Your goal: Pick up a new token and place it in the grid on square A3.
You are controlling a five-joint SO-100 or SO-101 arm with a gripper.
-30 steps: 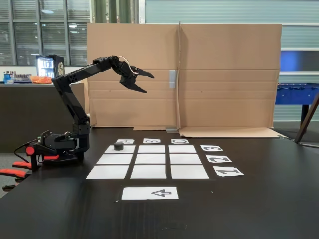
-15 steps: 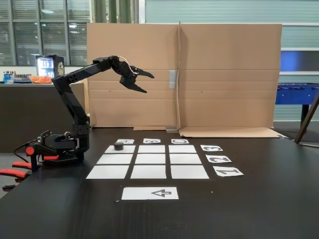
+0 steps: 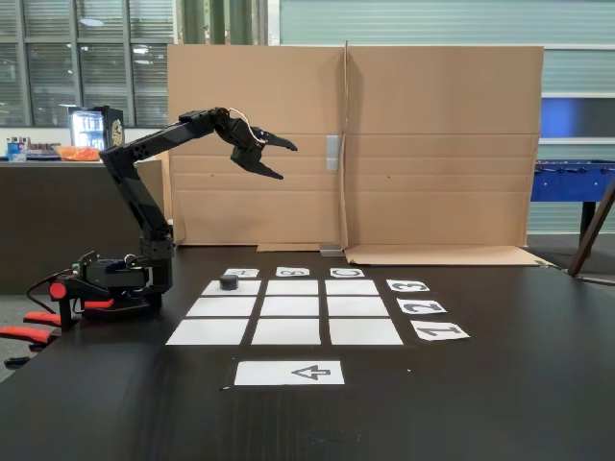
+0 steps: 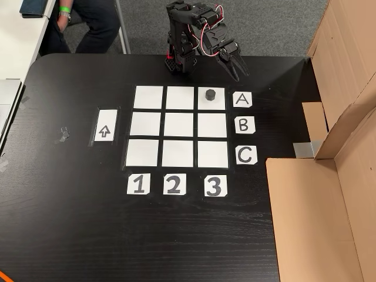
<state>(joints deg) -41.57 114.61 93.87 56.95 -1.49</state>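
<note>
Your gripper (image 3: 281,159) hung raised above the grid (image 3: 285,312), fingers spread apart and holding nothing. The token (image 3: 229,282) sat on square A3 (image 3: 242,287), the grid's far-left corner cell in the fixed view, well below the claw. Beside the grid lay the arrow strip (image 3: 289,373), with the cardboard wall (image 3: 432,144) behind it. The other view showed what the fixed one did not: the token (image 4: 211,94) next to label A (image 4: 242,100), and a seated person (image 4: 88,23) beyond the table.
</note>
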